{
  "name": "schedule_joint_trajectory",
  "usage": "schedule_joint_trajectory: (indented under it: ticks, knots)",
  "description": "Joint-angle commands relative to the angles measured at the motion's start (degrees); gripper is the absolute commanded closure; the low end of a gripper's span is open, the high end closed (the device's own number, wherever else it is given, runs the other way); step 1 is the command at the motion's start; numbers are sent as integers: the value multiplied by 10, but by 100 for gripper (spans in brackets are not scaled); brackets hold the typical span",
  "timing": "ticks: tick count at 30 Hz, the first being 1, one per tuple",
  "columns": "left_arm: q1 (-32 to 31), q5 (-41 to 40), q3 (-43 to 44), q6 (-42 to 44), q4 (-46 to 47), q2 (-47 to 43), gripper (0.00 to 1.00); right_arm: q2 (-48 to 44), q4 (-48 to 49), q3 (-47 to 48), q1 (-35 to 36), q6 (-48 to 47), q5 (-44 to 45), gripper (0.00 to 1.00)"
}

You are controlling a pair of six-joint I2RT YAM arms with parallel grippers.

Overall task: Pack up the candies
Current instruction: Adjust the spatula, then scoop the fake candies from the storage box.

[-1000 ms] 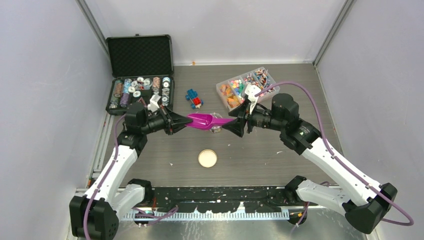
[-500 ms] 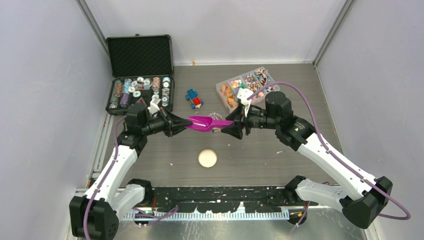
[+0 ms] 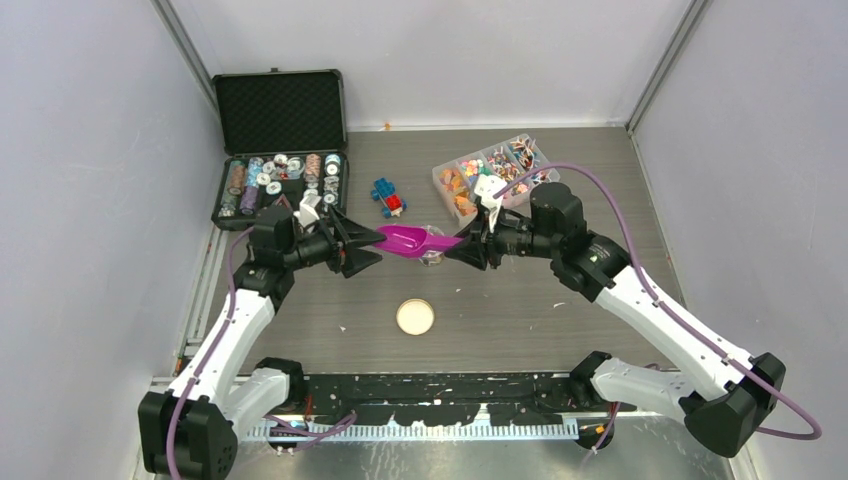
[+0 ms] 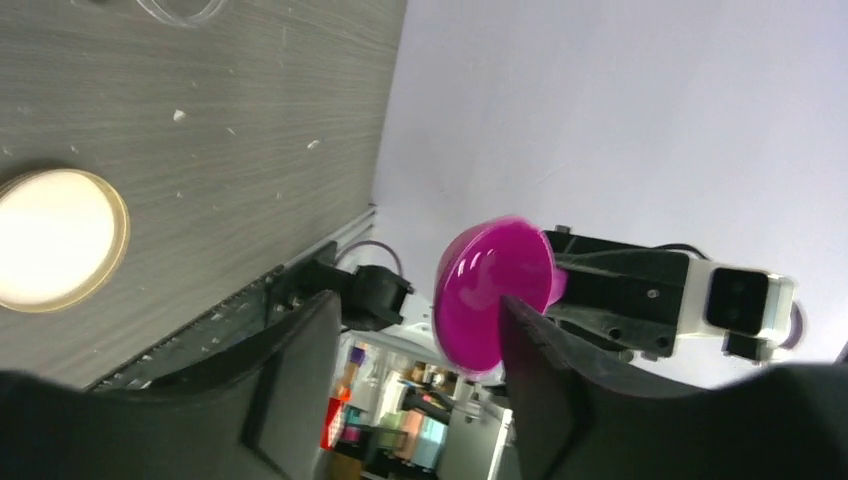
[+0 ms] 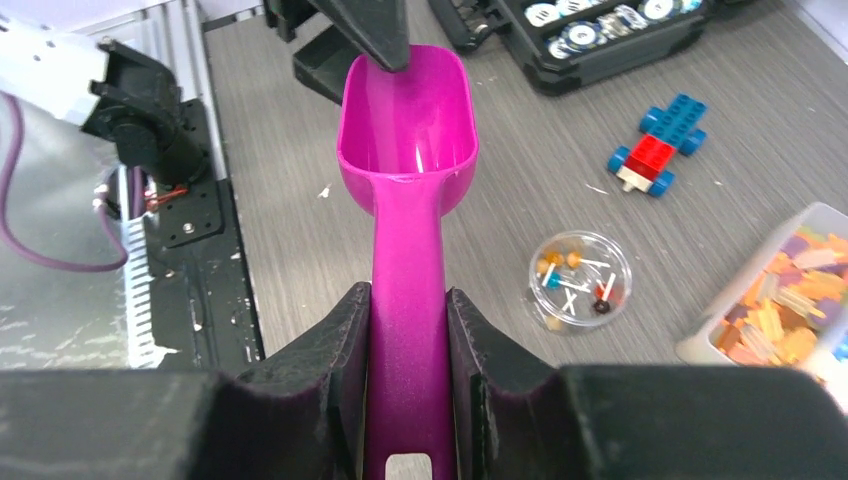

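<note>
Magenta scoop handle clamped in right fingers, left fingers parted around its bowl

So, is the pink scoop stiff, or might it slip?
Probably stiff: the scoop juts out straight from the right gripper, gripped by its handle. Its glossy plastic may slip or pivot in the grip. It looks light, thin-walled and empty.
</note>
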Motion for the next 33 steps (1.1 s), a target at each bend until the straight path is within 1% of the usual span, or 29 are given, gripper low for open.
schedule_joint_trajectory:
  ticks: [1, 2, 3, 5, 6, 9, 13, 18, 20, 22, 24, 29, 33]
  knots:
    - [4, -30, 54, 107, -63, -3, 31, -19, -8, 42, -9, 13, 76, 100]
    - [4, -44, 65, 140, -92, -4, 21, -19, -25, 49, -15, 13, 88, 100]
    - [4, -60, 76, 173, -122, -3, 17, -19, -46, 59, -23, 12, 99, 100]
    - [4, -83, 100, 237, -169, 0, 2, -19, -81, 76, -39, 0, 132, 100]
    - [3, -99, 112, 280, -193, 1, 1, -18, -101, 87, -52, -10, 150, 100]
    - [2, -140, 138, 369, -249, 1, 0, -2, -159, 130, -94, -35, 203, 99]
    - [-6, -176, 149, 452, -293, 0, 0, 57, -243, 206, -160, -50, 271, 100]
    - [-38, -237, 153, 527, -334, 8, 0, 174, -353, 310, -221, -72, 377, 100]
    - [-53, -273, 150, 551, -345, 8, 0, 213, -380, 345, -239, -79, 398, 100]
    - [-73, -309, 147, 578, -350, 6, 0, 251, -405, 384, -258, -81, 400, 99]
    - [-90, -339, 141, 593, -351, 8, 0, 288, -428, 419, -273, -85, 406, 99]
    - [-100, -350, 146, 604, -359, 13, 0, 380, -475, 497, -303, -100, 427, 99]
    - [-101, -352, 147, 606, -361, 15, 0, 438, -484, 552, -310, -124, 425, 100]
